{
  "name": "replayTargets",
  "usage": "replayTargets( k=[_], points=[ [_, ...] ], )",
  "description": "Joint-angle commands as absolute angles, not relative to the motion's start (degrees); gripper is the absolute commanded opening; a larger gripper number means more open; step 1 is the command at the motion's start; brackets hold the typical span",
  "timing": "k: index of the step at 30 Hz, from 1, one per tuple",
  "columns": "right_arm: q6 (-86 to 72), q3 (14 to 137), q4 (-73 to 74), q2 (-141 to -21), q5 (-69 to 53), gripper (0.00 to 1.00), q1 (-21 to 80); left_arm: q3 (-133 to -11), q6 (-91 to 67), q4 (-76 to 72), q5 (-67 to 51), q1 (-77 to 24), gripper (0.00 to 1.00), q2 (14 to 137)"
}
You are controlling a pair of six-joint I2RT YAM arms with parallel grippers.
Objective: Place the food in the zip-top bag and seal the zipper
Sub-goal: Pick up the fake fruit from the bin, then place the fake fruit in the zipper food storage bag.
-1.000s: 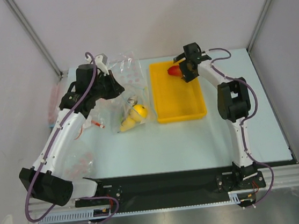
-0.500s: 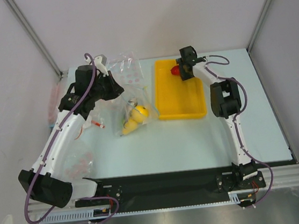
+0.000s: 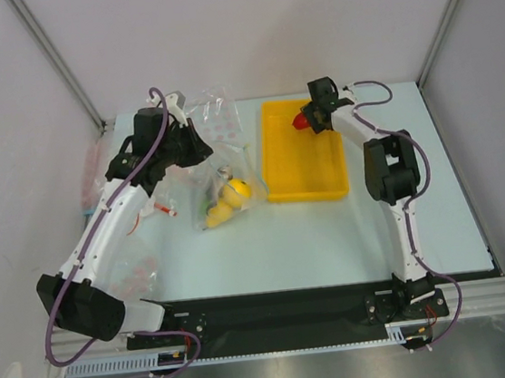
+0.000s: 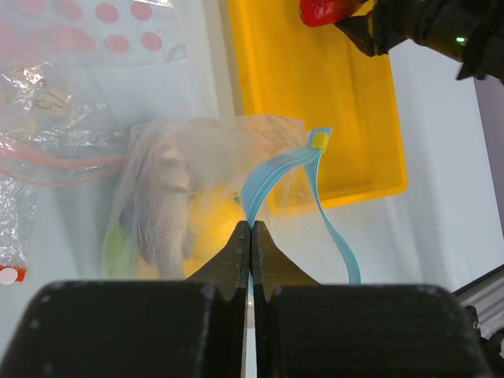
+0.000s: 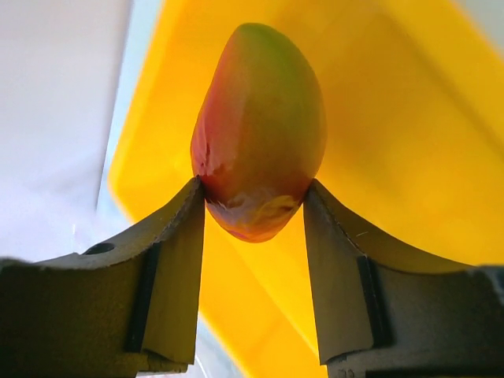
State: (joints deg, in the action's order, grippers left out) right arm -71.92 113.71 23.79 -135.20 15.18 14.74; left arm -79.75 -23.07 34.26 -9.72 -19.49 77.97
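Right claw [image 5: 253, 187]: clamped on the red fruit [image 5: 260, 126], which is held clear above the tray [image 5: 394, 118].
Just changed: the right elbow tucked in and swung back out, but the fruit barely travelled (it's still over the middle of the tray's far end).
Left claw [image 4: 250, 232]: pinched shut on the zipper [image 4: 272, 169], holding the strip up just ahead of its tips.
Bag [image 4: 181, 157]: slumped ahead and left of the left claw, unmoved. The fish [image 4: 161, 205] is inside, probably with yellow and green pieces too; the film is cloudy.
Meaning: the last piece is airborne, but the carry across to the left claw hasn't really started.
Watch: the mouth gapes only a little beside that pinch, so the drop needs care.
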Motion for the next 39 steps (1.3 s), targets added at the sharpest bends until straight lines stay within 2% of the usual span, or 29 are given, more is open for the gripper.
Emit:
replayTargets(
  k=[1, 6, 9, 16, 20, 26, 32, 33, 35, 36, 37, 38, 39],
  points=[
    [-60.1, 109.7, 18.0, -122.7, 12.1, 0.35, 16.9, -82.6, -23.6, 31.6, -11.1, -19.6, 0.00, 78.9],
    [-47.0, 101.5, 14.1, -111.1, 7.4, 0.34, 19.9, -83.4, -23.6, 32.0, -11.1, -19.6, 0.00, 79.8],
    [-36.7, 94.5, 8.3, -104.1, -1.1, 0.33, 22.1, -83.9, -24.2, 32.5, -11.5, -19.6, 0.00, 80.0],
    [-24.5, 82.8, 1.7, -92.7, -16.3, 0.33, 26.8, -80.8, -27.2, 31.9, -12.5, -19.6, 0.01, 77.6],
    [-17.9, 76.9, -1.4, -85.4, -19.2, 0.33, 31.0, -80.9, -28.2, 32.0, -14.0, -19.6, 0.00, 77.5],
    [-15.0, 73.3, -0.3, -82.3, -19.9, 0.33, 37.1, -81.5, -29.8, 31.9, -15.6, -19.6, 0.00, 76.8],
    [-14.0, 71.6, -0.2, -84.5, -18.4, 0.34, 41.3, -82.2, -31.0, 32.3, -15.8, -20.4, 0.00, 76.4],
    [-14.1, 71.7, -0.3, -85.2, -17.1, 0.36, 41.6, -82.4, -31.0, 32.3, -15.9, -20.7, 0.00, 76.4],
    [-14.8, 72.7, 3.1, -87.2, -16.8, 0.48, 41.7, -83.0, -31.1, 32.8, -15.6, -21.0, 0.00, 76.3],
    [-15.2, 73.2, 4.1, -87.6, -15.1, 0.60, 41.7, -83.1, -31.4, 32.8, -15.6, -21.0, 0.00, 76.2],
    [-16.1, 73.7, 5.3, -88.1, -14.0, 0.90, 41.7, -83.2, -31.5, 32.9, -15.6, -21.1, 0.00, 75.9],
    [-15.9, 74.5, 7.7, -88.2, -13.1, 0.99, 41.8, -83.3, -31.5, 33.0, -15.4, -21.1, 0.00, 75.9],
    [-15.4, 75.6, 8.5, -88.1, -11.7, 1.00, 41.8, -83.3, -31.6, 32.9, -15.4, -21.1, 0.00, 75.8]
  ],
)
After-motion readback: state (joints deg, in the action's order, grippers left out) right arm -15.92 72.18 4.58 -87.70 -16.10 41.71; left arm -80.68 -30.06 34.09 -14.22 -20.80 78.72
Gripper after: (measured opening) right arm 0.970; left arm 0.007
